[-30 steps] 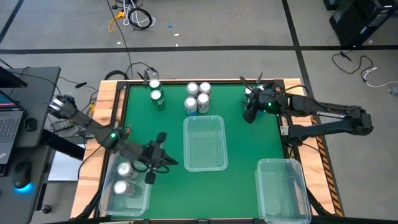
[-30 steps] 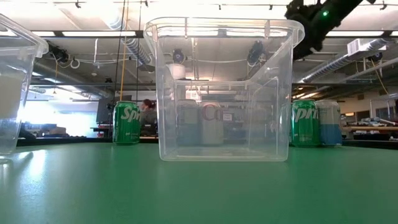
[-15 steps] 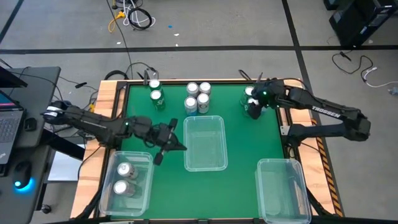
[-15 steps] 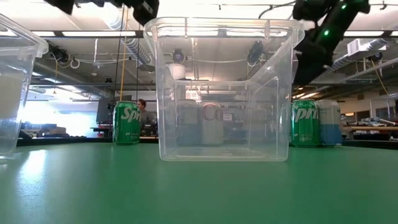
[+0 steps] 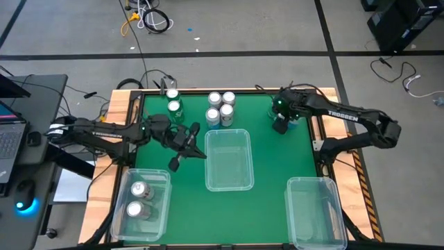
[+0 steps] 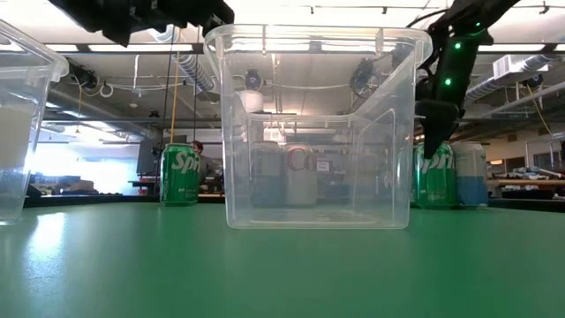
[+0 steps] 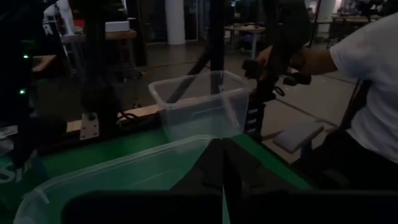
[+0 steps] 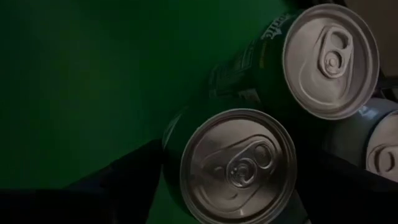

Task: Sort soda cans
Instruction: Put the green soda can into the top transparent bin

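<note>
My right gripper (image 5: pixel 281 126) is open and points down over a group of soda cans at the table's far right. In the right wrist view its fingers stand on either side of a green can's silver top (image 8: pixel 239 168), and no touch shows. A second green can (image 8: pixel 329 59) and a paler can (image 8: pixel 385 152) stand close beside it. The low view shows that green can (image 6: pixel 433 177) upright next to a blue can (image 6: pixel 470 175). My left gripper (image 5: pixel 199 153) is shut with nothing in it, held level above the middle bin's left edge.
Three clear bins stand on the green table: the left bin (image 5: pixel 164 208) with two cans in it, the middle bin (image 5: pixel 229 187), and the right bin (image 5: pixel 316 232). Silver cans (image 5: pixel 220 107) and green cans (image 5: pixel 174 104) stand along the far edge. A person's white sleeve (image 7: pixel 367 74) shows beyond the table.
My left gripper has swung from above the left bin toward the far edge and the right, up to the middle bin's left edge, staying shut. My right gripper has sunk toward the green can at the far right and tipped to point down.
</note>
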`<state>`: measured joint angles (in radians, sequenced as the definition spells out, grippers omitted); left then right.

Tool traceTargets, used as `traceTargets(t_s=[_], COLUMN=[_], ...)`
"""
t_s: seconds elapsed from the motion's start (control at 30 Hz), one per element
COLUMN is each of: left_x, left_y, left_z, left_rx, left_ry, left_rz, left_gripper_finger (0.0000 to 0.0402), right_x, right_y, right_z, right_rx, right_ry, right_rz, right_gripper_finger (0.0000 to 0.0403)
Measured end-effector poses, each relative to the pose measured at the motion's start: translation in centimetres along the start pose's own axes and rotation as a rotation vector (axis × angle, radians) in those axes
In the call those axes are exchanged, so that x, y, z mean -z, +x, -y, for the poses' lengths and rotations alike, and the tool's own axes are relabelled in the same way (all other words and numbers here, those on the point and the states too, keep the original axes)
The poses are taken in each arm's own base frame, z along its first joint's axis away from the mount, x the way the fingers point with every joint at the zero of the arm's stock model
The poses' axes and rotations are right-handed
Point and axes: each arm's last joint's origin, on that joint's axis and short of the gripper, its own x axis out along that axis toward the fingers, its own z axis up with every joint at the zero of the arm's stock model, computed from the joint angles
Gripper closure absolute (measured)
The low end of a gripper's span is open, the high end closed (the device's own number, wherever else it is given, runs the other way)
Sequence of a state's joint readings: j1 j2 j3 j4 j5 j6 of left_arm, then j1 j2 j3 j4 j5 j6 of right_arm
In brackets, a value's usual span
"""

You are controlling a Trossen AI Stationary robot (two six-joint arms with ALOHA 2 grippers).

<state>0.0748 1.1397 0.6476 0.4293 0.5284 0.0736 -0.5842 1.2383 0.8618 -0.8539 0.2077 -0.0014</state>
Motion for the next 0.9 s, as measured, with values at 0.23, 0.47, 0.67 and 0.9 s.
traceTargets(t_s=[0.23,0.47,0.67,0.9], left_x=[0.6,0.2,-0.2,-0.1], left_y=[-1.2,-1.7,-1.8,-2.7], left_z=[-1.7,-1.9,-1.8,-3.1], left_rx=[0.024,-0.026,-0.134,-0.229], left_ry=[-0.011,-0.049,-0.010,-0.018], left_rz=[-0.039,-0.027,-0.020,-0.026], left_gripper_finger=[0.0401,0.0401,0.0401,0.0401], right_x=[-0.2,-0.9,-2.7,-4.5], right_y=[0.4,-2.7,-8.6,-16.3], right_z=[-0.8,-2.7,-4.6,-6.2], right_rx=[-0.025,-0.159,-0.170,-0.215], right_ry=[0.043,-0.009,-0.094,-0.110], right_rz=[-0.031,0.006,0.106,0.330], right_gripper_finger=[0.0115,0.0125,0.0125,0.0125])
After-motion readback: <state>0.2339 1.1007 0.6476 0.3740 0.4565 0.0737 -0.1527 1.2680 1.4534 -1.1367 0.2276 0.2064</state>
